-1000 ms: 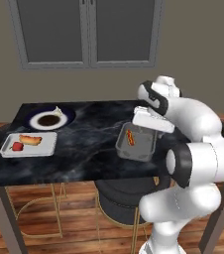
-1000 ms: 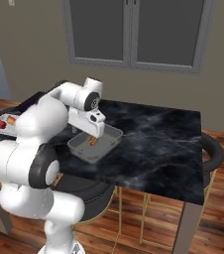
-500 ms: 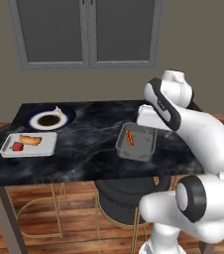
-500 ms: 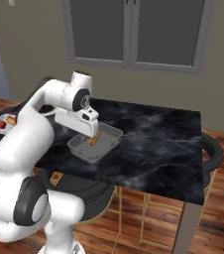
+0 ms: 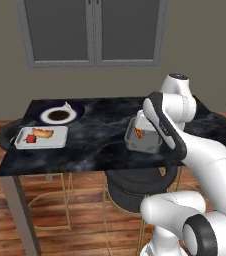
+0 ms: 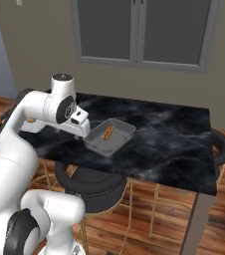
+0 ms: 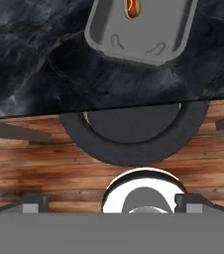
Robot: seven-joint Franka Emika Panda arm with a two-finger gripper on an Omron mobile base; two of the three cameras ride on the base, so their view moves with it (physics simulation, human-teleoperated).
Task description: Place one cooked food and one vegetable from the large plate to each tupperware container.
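Near the tabletop's (image 5: 95, 135) front edge, the darker tupperware container (image 5: 144, 139) is carrying one orange-brown cooked piece (image 7: 132, 7), while the gripper (image 7: 112, 203) is drawn back from it with jaws spread wide, holding nothing. At the far left, the pale container (image 5: 41, 138) is showing two items beside the large plate (image 5: 60, 115). The dark container probably needs a vegetable next, calling for a reach to that plate.

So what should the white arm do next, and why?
Probably swing over to the round dark-rimmed plate for the pale piece on its rim. The darker grey tray holds just one orange-brown item, the pale tray already has two, and the open gripper carries nothing.
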